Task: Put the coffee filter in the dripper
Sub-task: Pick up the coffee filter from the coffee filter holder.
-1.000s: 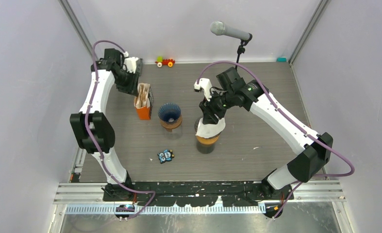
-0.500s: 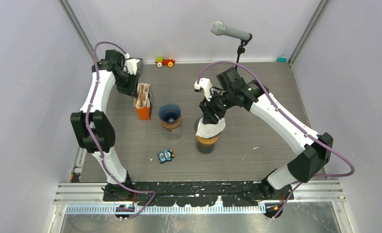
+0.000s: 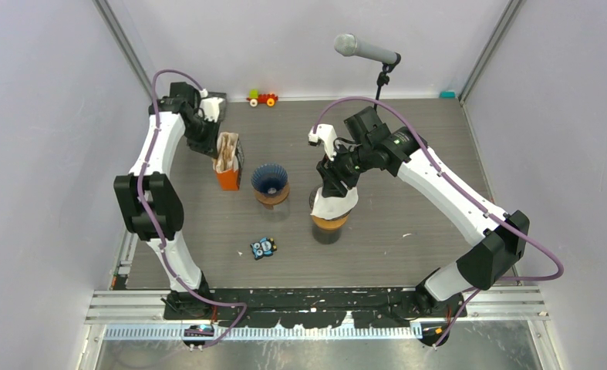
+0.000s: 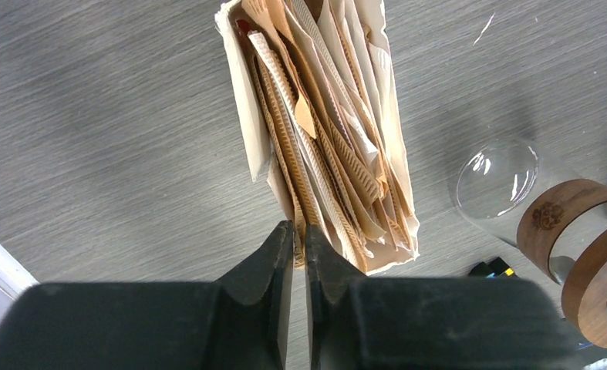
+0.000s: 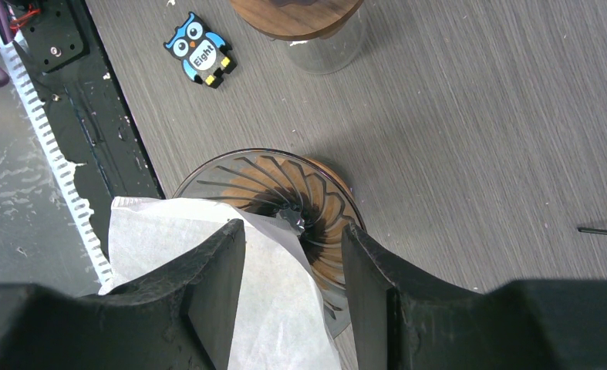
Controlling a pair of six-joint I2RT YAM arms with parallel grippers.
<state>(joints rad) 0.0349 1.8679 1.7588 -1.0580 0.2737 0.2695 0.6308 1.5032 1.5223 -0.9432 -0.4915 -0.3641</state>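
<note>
The left gripper (image 4: 299, 245), nearly shut, probably pinches 1 filter (image 4: 296, 166); pulling could drag several. The right gripper (image 5: 294, 247) stands wide over a dripper (image 5: 315, 204).

One word reads — "Eight" — on the owl toy (image 5: 200, 50).

White coffee filter (image 5: 215, 285) rests crumpled over the ribbed glass dripper (image 5: 315, 204).
</note>
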